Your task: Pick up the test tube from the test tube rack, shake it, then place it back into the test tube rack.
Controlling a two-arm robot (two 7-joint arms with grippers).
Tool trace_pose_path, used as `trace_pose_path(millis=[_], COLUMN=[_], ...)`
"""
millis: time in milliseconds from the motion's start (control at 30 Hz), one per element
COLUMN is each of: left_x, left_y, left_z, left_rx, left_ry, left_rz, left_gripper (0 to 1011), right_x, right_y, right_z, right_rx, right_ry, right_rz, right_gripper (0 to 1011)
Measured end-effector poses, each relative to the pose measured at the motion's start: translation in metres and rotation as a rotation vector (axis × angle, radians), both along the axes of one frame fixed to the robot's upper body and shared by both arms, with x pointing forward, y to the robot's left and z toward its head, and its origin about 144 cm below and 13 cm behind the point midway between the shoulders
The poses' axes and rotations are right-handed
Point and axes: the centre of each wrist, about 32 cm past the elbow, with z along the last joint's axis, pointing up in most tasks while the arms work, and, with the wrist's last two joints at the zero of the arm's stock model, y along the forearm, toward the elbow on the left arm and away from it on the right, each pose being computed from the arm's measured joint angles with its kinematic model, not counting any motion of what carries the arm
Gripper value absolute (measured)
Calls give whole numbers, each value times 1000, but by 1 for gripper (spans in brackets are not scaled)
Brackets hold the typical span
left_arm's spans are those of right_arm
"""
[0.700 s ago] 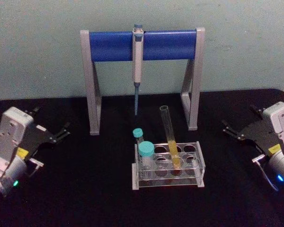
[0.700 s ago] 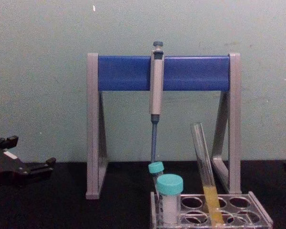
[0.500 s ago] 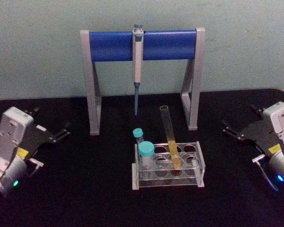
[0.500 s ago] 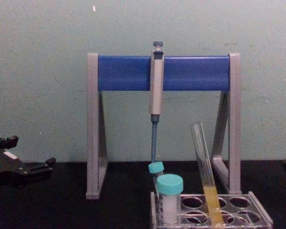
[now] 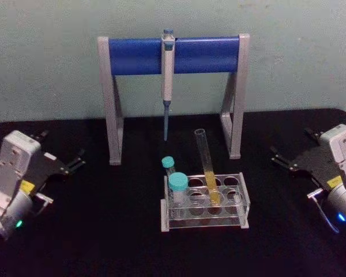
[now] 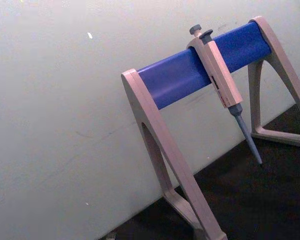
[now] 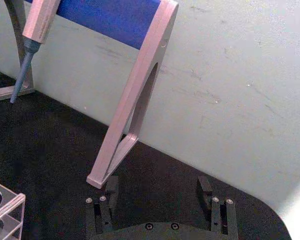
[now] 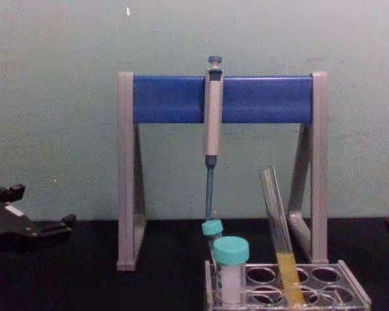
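The test tube, long clear glass with yellow-orange liquid at the bottom, stands tilted in a back-row hole of the clear test tube rack at the table's middle. The chest view shows the test tube leaning left in the test tube rack. My left gripper is held open above the table far to the left, nothing in it. My right gripper rests open far to the right, also empty. In the right wrist view the right gripper has its fingers wide apart, and a corner of the test tube rack shows.
Two teal-capped white tubes stand in the rack's left holes. Behind the rack stands a tall grey-and-blue pipette stand with a pipette hanging from its bar. Black tabletop lies open on both sides of the rack.
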Motion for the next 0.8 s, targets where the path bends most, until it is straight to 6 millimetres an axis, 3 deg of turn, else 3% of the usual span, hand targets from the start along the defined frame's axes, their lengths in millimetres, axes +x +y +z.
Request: trace_pose_path(millis=[800], left_x=[0], left_y=[0], left_z=[0], left_rx=[0], left_ry=[0], left_rz=[0], left_gripper=[1001], right_x=[-1], right_y=[0], right_z=[0], right_rx=[3], right_ry=[-3], right_rz=[1], right_gripper=[1000])
